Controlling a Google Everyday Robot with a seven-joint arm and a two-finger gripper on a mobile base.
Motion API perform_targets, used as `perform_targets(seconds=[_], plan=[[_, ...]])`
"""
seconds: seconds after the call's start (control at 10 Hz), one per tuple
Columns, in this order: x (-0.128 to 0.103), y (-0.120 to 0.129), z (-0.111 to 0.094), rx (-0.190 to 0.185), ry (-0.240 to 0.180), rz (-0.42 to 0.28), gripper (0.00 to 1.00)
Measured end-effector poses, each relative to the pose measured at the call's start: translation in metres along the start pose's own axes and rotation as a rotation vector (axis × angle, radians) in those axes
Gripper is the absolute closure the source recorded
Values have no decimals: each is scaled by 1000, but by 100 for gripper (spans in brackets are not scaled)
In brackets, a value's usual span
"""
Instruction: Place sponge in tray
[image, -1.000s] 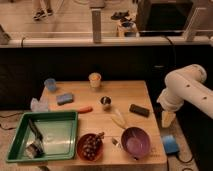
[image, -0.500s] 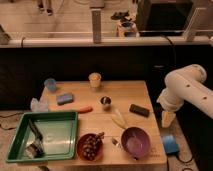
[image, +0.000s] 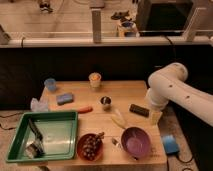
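Camera view: sponge lies flat on the table, left side, beyond the tray and outside it. Gripper hangs at the table's right edge near a dark block, jaws wide, empty.

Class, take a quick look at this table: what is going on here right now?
A one-armed robot is at a table with a blue sponge and a green tray, but no pick-up has begun. Its gripper hangs at the right edge of the table, beside a dark block, with the jaws open and holding nothing. The sponge lies untouched on the table's left side, just behind the tray.
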Motion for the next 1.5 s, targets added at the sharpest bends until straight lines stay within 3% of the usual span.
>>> perform_targets(seconds=[0.4, 0.6, 0.9, 1.3, 1.5], plan=[[-41, -13, -4, 27, 8, -83, 20], [-82, -24, -7, 42, 5, -145, 20], [-101, -35, -7, 56, 5, -194, 20], [-145, -56, -7, 68, 5, -264, 20], [-152, -64, -7, 72, 7, -289, 20]])
